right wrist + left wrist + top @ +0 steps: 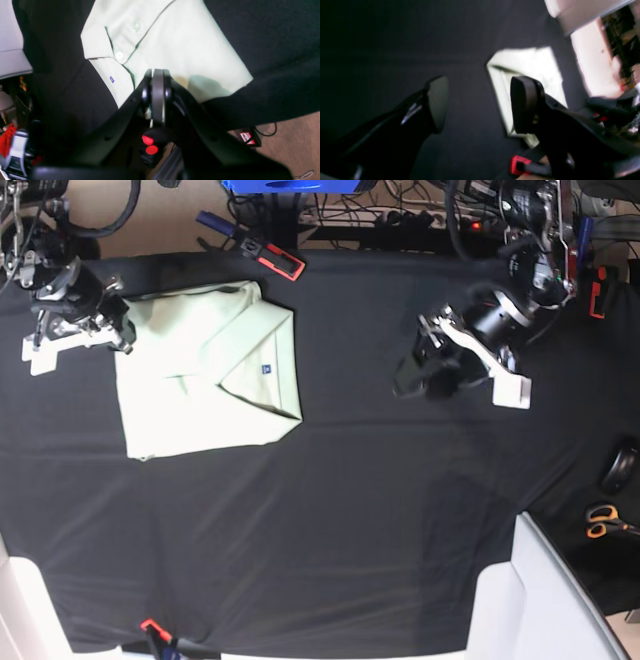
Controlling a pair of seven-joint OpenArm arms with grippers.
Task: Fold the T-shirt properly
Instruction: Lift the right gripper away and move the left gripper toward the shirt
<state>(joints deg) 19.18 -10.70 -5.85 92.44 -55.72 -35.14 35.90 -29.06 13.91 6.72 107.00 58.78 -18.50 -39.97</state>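
The T-shirt lies folded near the table's far corner; left gripper part open and empty, right gripper closed and empty; next, retreat.

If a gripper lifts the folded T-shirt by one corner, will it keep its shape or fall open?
The T-shirt is thin cloth lying in flat layers, so it would probably droop and partly unfold. It looks light for its spread, so a pinch should lift it. On the black tablecloth, a push would likely bunch it rather than slide it whole.
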